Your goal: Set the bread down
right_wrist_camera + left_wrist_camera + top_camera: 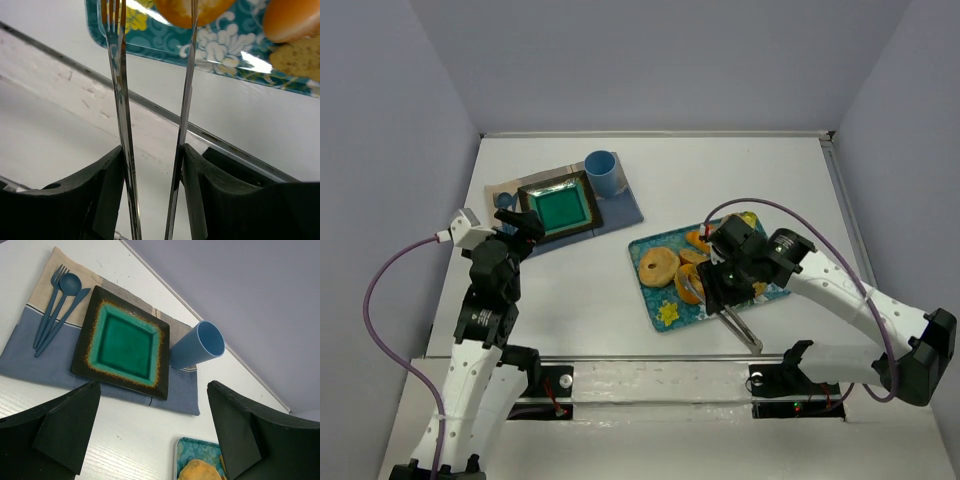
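Note:
The bread (688, 285), a glossy orange ring, lies on the patterned teal tray (665, 318), half hidden under my right gripper (718, 285). That gripper holds metal tongs (120, 100). In the right wrist view an orange piece (192, 10), probably the bread, lies between the two tong arms at their tips, over the tray (225, 50); I cannot tell whether they touch it. My right gripper (152, 165) presses both arms. My left gripper (520, 225) is open and empty beside the green square plate (560, 210). In the left wrist view it (152, 425) hovers above the table.
A pale tan bagel (658, 266) and other orange rolls (698, 240) share the tray. The plate (125, 342) sits on a blue placemat with blue cutlery (57, 300) and a blue cup (197, 345). The tongs' handle (740, 328) sticks out toward the table's near edge.

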Controlling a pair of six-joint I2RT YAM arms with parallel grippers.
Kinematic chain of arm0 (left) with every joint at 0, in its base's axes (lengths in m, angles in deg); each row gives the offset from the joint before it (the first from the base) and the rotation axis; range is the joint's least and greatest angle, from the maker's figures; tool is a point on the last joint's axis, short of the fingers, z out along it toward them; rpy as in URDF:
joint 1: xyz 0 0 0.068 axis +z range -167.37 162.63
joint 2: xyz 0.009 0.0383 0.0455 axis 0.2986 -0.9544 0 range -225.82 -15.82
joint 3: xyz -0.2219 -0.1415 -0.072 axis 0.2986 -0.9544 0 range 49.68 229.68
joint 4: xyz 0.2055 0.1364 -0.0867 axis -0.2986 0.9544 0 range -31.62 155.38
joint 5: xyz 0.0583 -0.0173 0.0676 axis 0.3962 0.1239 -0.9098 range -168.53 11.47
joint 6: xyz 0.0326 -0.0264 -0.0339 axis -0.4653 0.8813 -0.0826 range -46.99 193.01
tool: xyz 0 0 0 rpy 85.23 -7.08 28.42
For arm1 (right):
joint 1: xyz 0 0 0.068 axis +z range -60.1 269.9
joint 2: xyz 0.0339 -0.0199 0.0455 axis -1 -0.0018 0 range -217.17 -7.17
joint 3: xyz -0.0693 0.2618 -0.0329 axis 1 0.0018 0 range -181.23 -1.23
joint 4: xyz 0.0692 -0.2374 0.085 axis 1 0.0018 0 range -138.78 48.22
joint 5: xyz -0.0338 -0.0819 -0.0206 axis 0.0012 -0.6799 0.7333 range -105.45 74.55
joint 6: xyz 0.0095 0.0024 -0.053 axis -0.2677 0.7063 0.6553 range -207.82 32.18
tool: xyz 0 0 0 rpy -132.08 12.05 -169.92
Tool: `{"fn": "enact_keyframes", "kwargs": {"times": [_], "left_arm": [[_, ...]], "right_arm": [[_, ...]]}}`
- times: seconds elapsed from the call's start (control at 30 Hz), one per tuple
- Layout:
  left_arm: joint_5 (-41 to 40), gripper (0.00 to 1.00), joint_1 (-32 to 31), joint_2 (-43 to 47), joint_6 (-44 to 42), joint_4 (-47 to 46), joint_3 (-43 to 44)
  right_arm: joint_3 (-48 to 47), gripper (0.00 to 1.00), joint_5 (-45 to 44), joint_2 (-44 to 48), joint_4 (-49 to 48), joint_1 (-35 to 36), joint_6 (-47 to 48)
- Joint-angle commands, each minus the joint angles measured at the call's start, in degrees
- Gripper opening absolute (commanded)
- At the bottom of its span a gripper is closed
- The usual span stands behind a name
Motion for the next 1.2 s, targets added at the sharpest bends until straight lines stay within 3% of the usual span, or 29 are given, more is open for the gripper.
{"fn": "enact_keyframes", "kwargs": {"times": [0.0, 0.2, 0.53, 1.17], "left_arm": [[0.34, 0.99, -0.02, -0.48, -0.85, -3.61, -0.78], [0.43, 0.99, -0.11, -1.63, -0.85, -4.05, -0.69], [0.52, 0.99, -0.11, -2.33, -0.94, -4.49, -0.69], [0.08, 0.99, -0.11, -2.51, -0.59, -4.58, -0.87]], "right_arm": [[-4.82, 0.56, -6.72, -0.78, 7.35, 0.65, -3.36], [-7.81, 0.59, -9.44, -4.04, 11.22, 2.75, -2.22], [-11.42, 0.6, -5.84, -8.96, 11.75, 5.13, 1.38], [-6.24, 0.6, -0.57, -13.61, 6.57, 5.13, 3.14]]}}
